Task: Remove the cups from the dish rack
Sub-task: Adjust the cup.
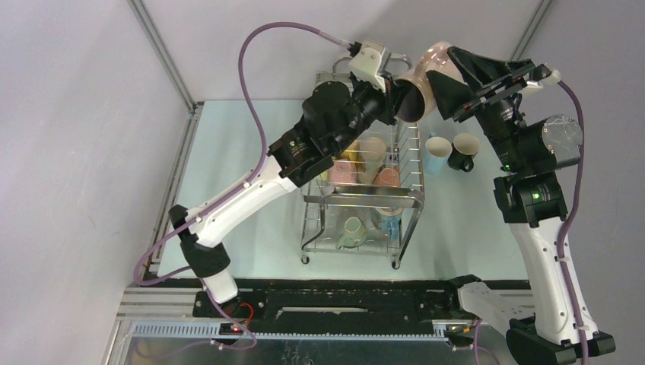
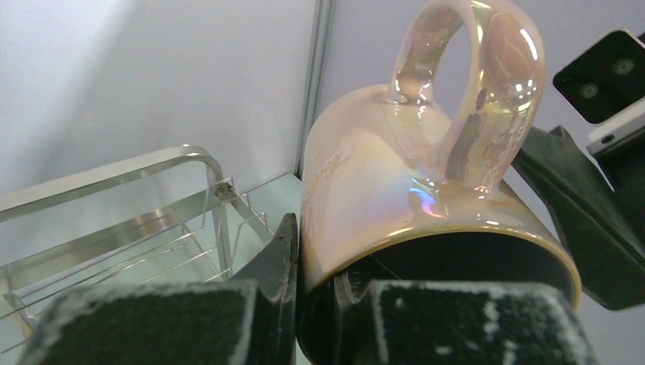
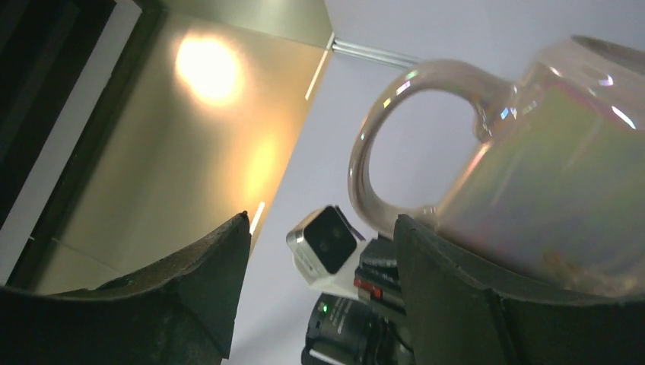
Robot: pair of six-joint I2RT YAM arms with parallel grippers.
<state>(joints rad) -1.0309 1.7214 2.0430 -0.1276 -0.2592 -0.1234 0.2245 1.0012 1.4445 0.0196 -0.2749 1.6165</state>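
Beside dish rack (image 1: 365,199), two cups (image 1: 436,154)

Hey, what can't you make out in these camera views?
1. Top view: the left arm covers the dish rack's upper tier, so cups there cannot be counted.
2. Top view: the right tool's black fingers hide whether it touches the pink mug.
3. Left wrist view: its own fingers cover the mug's lower rim.
4. Right wrist view: the frame's right edge cuts off the mug's body.
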